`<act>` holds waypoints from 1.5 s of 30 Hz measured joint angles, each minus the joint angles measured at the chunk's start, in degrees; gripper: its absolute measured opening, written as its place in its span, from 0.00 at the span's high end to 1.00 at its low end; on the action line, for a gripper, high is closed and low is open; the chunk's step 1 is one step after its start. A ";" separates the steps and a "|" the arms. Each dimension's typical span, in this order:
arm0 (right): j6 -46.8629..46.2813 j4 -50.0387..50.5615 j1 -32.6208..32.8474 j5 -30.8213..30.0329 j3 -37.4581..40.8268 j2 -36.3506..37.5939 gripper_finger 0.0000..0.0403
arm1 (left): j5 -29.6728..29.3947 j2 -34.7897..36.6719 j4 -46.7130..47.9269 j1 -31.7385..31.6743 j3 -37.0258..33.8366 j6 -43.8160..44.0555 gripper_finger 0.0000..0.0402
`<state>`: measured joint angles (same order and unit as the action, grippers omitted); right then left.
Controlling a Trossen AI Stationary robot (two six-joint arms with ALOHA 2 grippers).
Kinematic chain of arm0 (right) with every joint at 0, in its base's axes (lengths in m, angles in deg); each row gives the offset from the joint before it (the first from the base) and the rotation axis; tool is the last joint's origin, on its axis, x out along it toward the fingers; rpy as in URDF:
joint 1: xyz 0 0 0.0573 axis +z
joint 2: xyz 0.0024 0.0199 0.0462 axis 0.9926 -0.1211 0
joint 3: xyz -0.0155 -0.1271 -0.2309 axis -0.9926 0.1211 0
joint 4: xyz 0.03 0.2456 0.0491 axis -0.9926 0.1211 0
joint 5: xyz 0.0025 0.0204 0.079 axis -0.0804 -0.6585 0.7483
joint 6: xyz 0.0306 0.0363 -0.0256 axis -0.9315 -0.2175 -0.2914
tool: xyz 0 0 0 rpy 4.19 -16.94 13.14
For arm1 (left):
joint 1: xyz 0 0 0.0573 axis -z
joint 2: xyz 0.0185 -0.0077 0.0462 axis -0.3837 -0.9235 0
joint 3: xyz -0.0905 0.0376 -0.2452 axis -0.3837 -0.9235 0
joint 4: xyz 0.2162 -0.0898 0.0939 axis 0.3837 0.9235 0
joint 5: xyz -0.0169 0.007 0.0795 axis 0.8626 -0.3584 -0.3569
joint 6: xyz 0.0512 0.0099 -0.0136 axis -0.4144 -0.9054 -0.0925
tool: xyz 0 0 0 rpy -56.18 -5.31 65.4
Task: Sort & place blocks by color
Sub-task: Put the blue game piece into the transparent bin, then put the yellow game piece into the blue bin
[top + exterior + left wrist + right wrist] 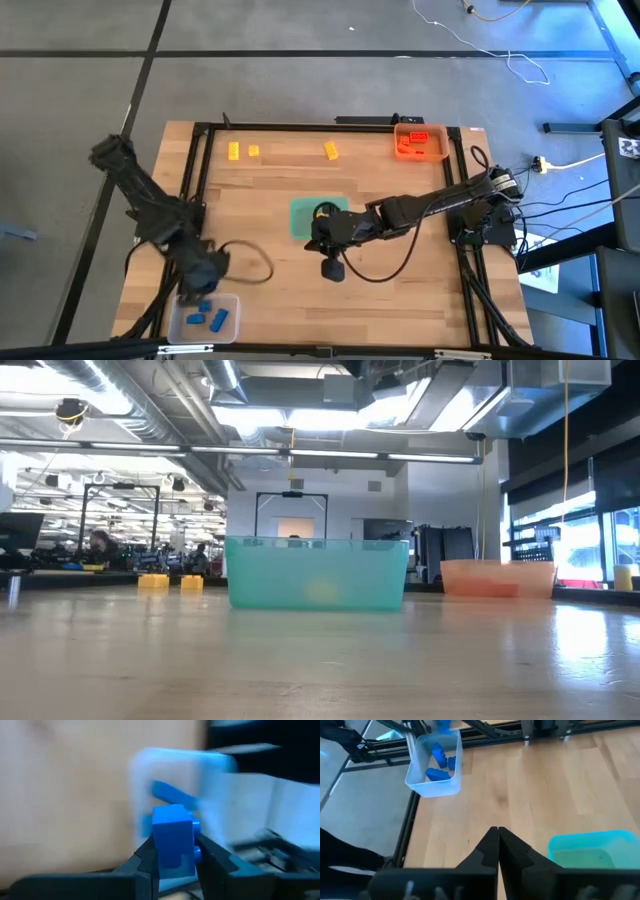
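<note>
At the near left corner of the light wooden table (270,200), the left gripper (172,857) is held just above the clear square plastic tray (203,318); its two dark fingers are clamped on a small blue plastic brick (172,840), seen close up in the left wrist view. Three more blue bricks (205,318) lie inside that clear tray, also visible in the right wrist view.

Near the table's middle, the right gripper (498,852) is poised by the near edge of the translucent green square tray (318,217), its jaws pressed together with nothing between them.

Three small yellow bricks (252,151) are noted along the far edge of the table, well apart from the green tray: two close together toward the left, one nearer the centre. Several orange-red bricks (416,141) are collected in the orange square tray (440,153) at the far right corner. Whether the green tray holds anything cannot be told for certain; a faint yellowish patch shows through its wall in the low view.
</note>
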<state>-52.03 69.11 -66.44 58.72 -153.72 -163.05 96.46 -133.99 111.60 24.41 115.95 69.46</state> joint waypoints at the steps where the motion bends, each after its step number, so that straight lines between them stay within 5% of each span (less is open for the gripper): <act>1: 0.21 0.20 0.00 -0.38 -0.21 0.03 0.99 | 0.06 0.31 -2.24 2.17 0.02 2.41 0.79; 11: 0.42 0.84 0.00 -1.19 -0.55 0.03 0.99 | -3.58 -9.62 -9.74 14.95 -0.05 17.67 0.79; 22: 0.23 0.83 0.00 -1.21 -0.55 0.01 0.99 | -3.60 -18.97 -14.34 14.08 -0.05 16.14 0.79; 27: 0.22 0.82 0.00 -1.21 -0.55 0.01 0.99 | -3.56 -20.73 -14.26 14.08 -0.05 15.92 0.68; 40: -4.22 0.93 -0.81 -1.28 -0.55 0.18 0.99 | -5.14 -20.30 -13.44 13.10 -0.05 10.23 0.63; 45: -11.56 3.30 -3.85 -6.24 -0.63 1.97 0.99 | -9.09 -15.60 -7.36 11.28 -0.05 10.24 0.63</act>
<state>-63.59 72.41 -70.29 52.48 -154.35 -161.08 87.37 -149.59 104.24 35.70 115.90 79.70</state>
